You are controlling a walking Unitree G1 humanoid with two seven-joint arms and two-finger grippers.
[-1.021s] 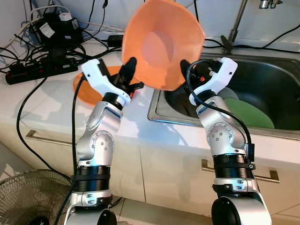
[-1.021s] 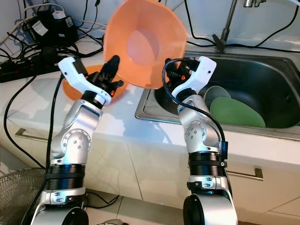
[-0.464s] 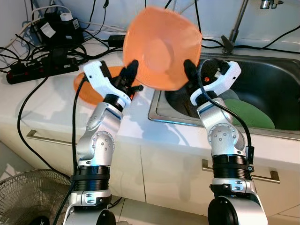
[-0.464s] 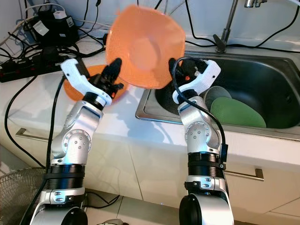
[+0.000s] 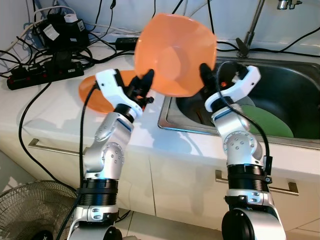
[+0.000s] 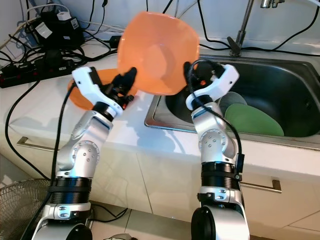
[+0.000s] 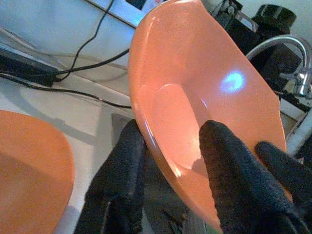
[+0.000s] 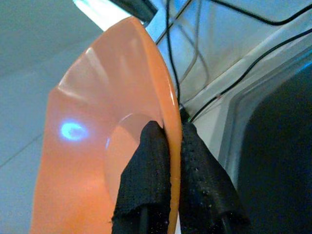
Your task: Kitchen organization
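Over the last second the orange bowl (image 5: 175,55) has tipped from a steep forward tilt, with its hollow facing the camera, to a slightly lower, more level hold, and the left arm has swung in closer to it, so the handover or two-handed carry looks well under way rather than just begun. The bowl now hangs in the air above the left rim of the sink (image 5: 295,85), over the seam between sink and table (image 5: 55,112). The right end effector (image 8: 171,146) is pinched on the bowl's rim, one finger inside and one outside, on the edge nearest the sink. The left end effector (image 7: 170,146) is on the opposite edge: its fingers straddle the rim, but a gap shows on one side, so I judge it as only partly closed on the bowl. Both forearms rise from the elbows and lean inward toward each other. Left of the sink, a second orange dish (image 5: 95,95) lies flat on the table, likely where this bowl is headed. Green plates (image 5: 267,122) rest in the sink basin.
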